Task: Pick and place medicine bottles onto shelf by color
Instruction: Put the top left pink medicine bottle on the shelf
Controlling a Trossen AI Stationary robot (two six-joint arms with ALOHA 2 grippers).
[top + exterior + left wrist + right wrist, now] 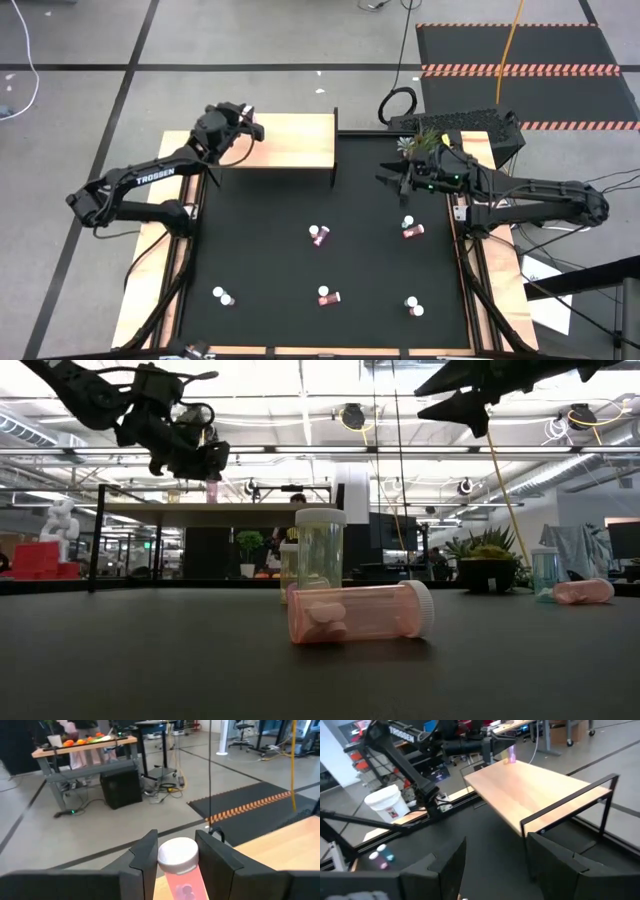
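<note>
My left gripper (pixel 250 125) is over the far left part of the shelf (pixel 285 145), a light-wood board in a thin black frame, and is shut on a pink bottle (pixel 184 885) with a white cap. My right gripper (pixel 386 180) hovers open above the mat's right side, touching nothing; its wrist view looks across at the shelf (pixel 535 790) and the held bottle (pixel 511 755). Several other bottles are on the black mat: one (pixel 318 235) near the middle, one lying (pixel 411 229) to the right, and others (pixel 222 296), (pixel 328 297), (pixel 413 305) along the near side. My left gripper pinches the pink bottle between its two fingers (pixel 145 865) at the white cap (pixel 177 855) and the top of the body. The fingers come roughly level from the table's left. The bottle stands upright, bottom (pixel 212 498) close over the board; whether it touches, I cannot tell.
A small green potted plant (pixel 420 143) stands at the mat's far right, just behind my right gripper, with a dark device (pixel 470 125) beyond it. In the low view a pink bottle (pixel 360 612) lies on its side in front of an upright pale one (pixel 320 550).
</note>
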